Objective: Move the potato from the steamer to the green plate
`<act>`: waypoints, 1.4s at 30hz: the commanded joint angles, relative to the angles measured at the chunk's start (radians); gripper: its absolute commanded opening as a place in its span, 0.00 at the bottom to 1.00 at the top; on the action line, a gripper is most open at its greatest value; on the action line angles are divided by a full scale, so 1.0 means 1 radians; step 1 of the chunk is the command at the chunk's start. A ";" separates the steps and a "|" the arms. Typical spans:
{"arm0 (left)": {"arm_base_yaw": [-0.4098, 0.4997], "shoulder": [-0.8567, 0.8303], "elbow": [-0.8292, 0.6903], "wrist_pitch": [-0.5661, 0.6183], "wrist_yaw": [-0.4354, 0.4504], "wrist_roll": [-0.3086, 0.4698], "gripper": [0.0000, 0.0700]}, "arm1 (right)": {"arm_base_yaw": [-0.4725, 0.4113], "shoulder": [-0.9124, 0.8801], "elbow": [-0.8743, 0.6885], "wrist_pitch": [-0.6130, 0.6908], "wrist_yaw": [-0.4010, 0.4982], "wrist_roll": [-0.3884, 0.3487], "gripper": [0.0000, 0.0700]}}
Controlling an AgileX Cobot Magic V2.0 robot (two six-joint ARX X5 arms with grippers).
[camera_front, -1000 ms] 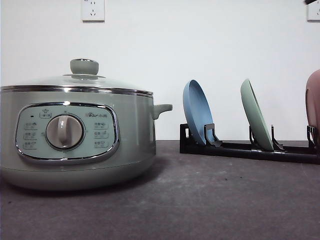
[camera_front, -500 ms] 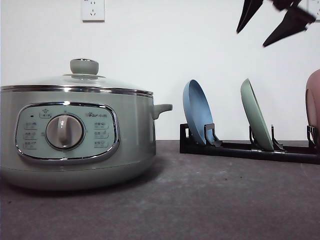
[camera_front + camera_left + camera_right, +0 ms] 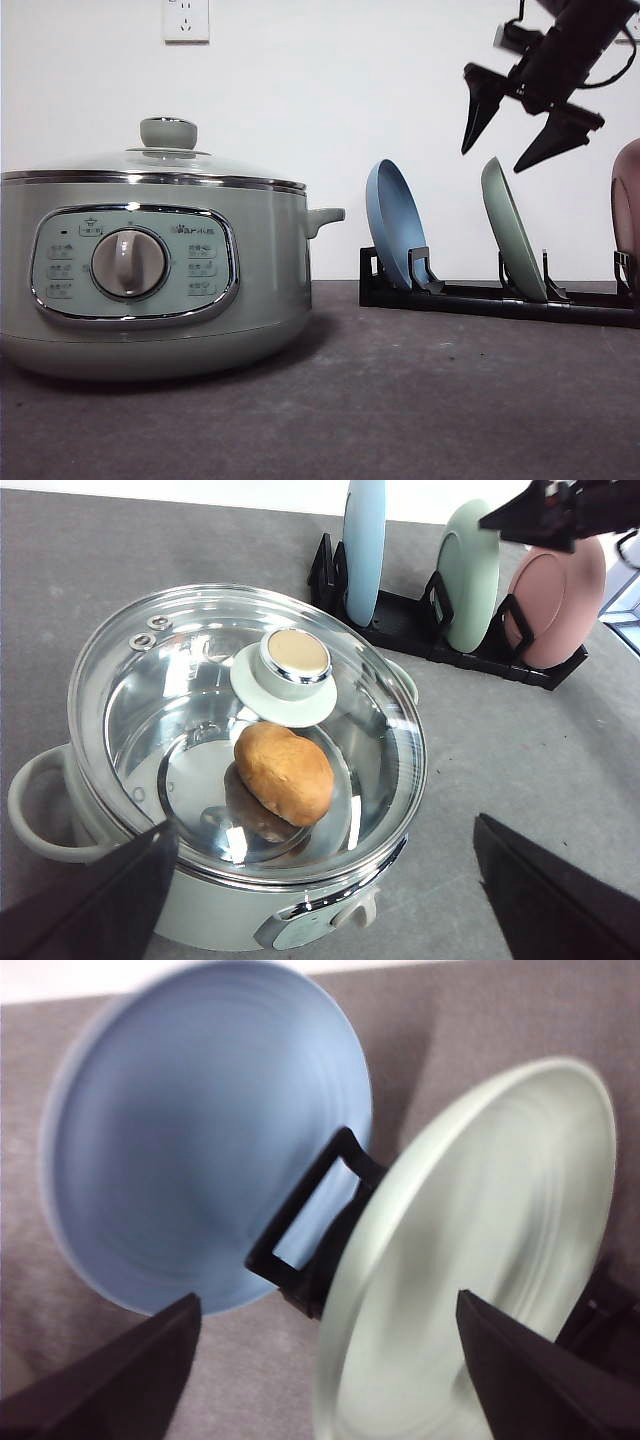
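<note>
Sitting under the glass lid (image 3: pixel 240 720) inside the pale sage-green steamer (image 3: pixel 150 280), the lumpy orange-brown potato (image 3: pixel 285 772) looks firm and smooth, best gripped across its middle, while the right gripper (image 3: pixel 520 135), jaws spread, hovers above the racked mint-green plate (image 3: pixel 512 228).

Front cam: low, near table level, facing fwd, steamer (image 3: pixel 150 270) close. Left wrist cam: high, looking down thru glass lid (image 3: pixel 245 730), plate rack (image 3: pixel 440 630) beyond. Right wrist cam: close on blue plate (image 3: pixel 200 1140) & green plate (image 3: pixel 480 1260). All share plates.
</note>
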 commanded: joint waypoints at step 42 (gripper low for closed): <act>-0.001 0.005 0.023 0.010 0.005 0.008 0.85 | 0.151 -0.287 0.098 -0.163 -0.051 -0.083 0.01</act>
